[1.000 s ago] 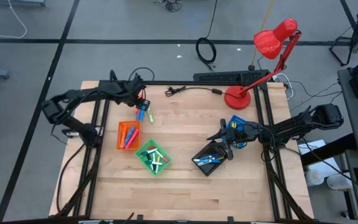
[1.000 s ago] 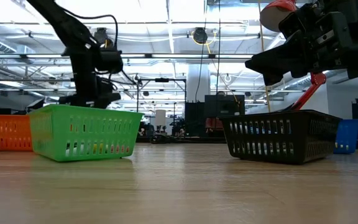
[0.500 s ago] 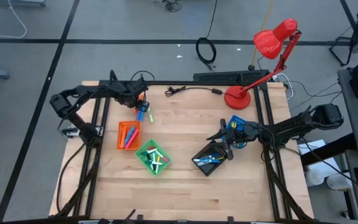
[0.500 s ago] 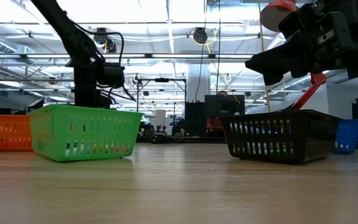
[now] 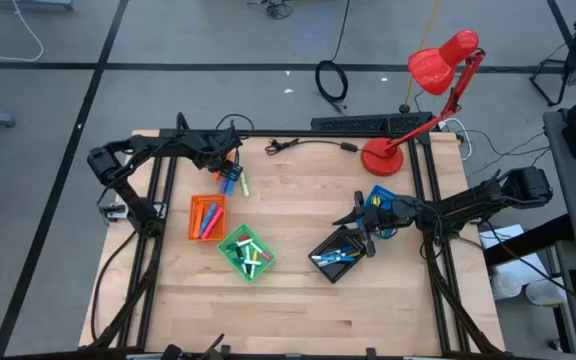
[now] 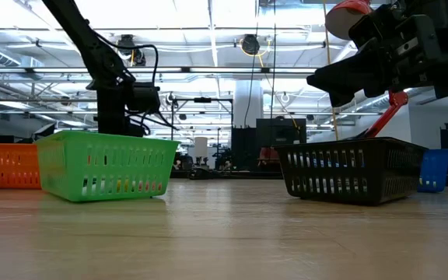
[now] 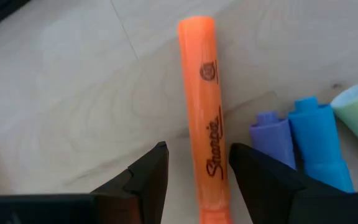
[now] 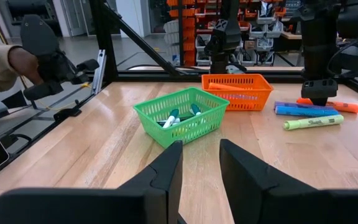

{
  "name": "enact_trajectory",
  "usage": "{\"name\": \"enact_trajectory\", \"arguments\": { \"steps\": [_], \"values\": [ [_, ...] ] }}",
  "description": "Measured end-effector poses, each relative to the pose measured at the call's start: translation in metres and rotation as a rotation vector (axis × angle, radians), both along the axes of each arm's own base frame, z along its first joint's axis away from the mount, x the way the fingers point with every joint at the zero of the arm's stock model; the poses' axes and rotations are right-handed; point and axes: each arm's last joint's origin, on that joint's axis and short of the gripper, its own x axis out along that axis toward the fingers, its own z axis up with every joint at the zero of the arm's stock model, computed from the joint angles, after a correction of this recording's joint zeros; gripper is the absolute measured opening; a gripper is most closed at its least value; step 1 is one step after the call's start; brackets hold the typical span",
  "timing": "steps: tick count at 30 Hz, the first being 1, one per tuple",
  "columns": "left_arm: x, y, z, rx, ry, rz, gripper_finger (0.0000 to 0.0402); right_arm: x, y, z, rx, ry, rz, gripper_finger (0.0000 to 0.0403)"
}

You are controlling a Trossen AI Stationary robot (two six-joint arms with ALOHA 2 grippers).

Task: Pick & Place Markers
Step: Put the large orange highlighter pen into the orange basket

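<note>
A small pile of markers (image 5: 234,182) lies on the table near its far left: an orange highlighter (image 7: 204,99), a purple one (image 7: 273,140), a blue one (image 7: 316,140) and a yellow-green one (image 8: 314,122). My left gripper (image 7: 199,151) is open and points down, one finger on each side of the orange highlighter. I see it from afar as well (image 8: 319,93). My right gripper (image 8: 201,149) is open and hovers above the black tray (image 5: 338,255), which holds blue markers. More markers lie in the orange tray (image 5: 206,217) and the green tray (image 5: 245,252).
A blue tray (image 5: 380,200) sits beside my right gripper. A red desk lamp (image 5: 383,155) stands at the far right, and a thin black cable (image 5: 308,143) runs along the far edge. A person's hand (image 8: 8,62) shows beyond the table. Bare wood fills the near half.
My left gripper has come down over the pile of markers and shifted a little toward the table's right; its elbow has swung in toward the table. My right arm and the trays have kept still.
</note>
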Motion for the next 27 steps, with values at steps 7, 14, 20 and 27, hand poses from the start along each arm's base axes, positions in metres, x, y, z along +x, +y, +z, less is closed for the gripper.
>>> {"name": "enact_trajectory", "arguments": {
  "steps": [7,14,20,27],
  "values": [
    [0.0013,0.0017,0.0001,0.02,-0.004,-0.016,0.0186,0.0,0.0,0.0,0.0,0.0,0.0,0.0093],
    [0.004,0.0045,0.0002,0.053,-0.03,-0.014,0.0186,0.0,-0.0001,0.0,0.0,0.0,0.0,0.0093],
    [0.004,0.0045,0.0001,0.052,-0.029,-0.017,0.0186,0.0,-0.0001,0.0,0.0,0.0,0.0,0.0093],
    [0.0039,0.0043,0.0,0.049,-0.029,-0.017,0.0186,0.0,0.0,0.0,0.0,0.0,0.0,0.0093]
  ]
}}
